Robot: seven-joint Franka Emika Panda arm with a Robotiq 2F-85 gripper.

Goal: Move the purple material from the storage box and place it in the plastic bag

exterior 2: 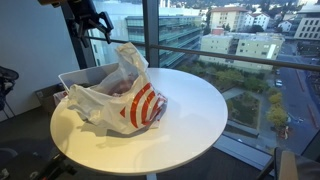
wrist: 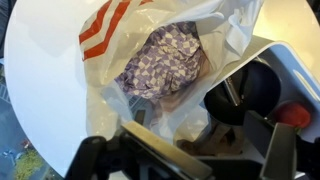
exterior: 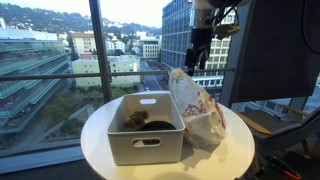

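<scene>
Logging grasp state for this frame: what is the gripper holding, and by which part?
Nothing. The gripper hangs open above the plastic bag; the purple material lies inside it, untouched.

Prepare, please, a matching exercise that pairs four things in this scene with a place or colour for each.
Things:
1. purple material
2. storage box
3. plastic bag
4. gripper

Descriptions:
A. raised above the table
B. white with red stripes
C. lying inside the plastic bag
D. plain white, with a handle cutout in its side

Pairs: 1-C, 2-D, 3-B, 4-A.
</scene>
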